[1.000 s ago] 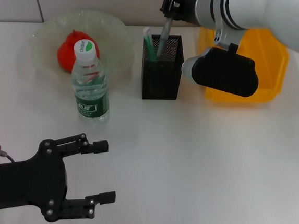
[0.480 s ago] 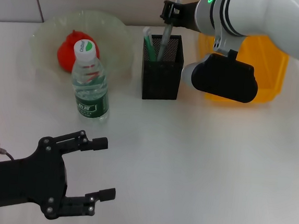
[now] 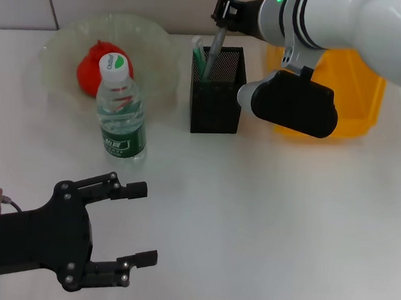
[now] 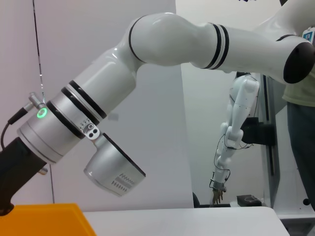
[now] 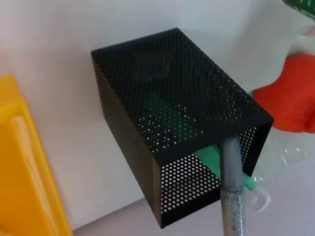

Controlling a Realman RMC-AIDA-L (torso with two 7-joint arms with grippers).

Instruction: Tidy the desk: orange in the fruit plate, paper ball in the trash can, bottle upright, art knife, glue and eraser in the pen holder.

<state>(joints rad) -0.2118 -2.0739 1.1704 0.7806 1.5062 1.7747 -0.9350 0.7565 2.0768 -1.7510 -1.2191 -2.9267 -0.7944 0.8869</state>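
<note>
The grey glitter stick [image 3: 215,47], probably the glue, leaned into the pen holder [image 3: 217,92] at the desk's 12 o'clock, pinched by the right gripper [image 3: 224,12]. Released tilted, it might tip the holder. The left gripper [image 3: 132,225] hung open at 7 o'clock.
</note>
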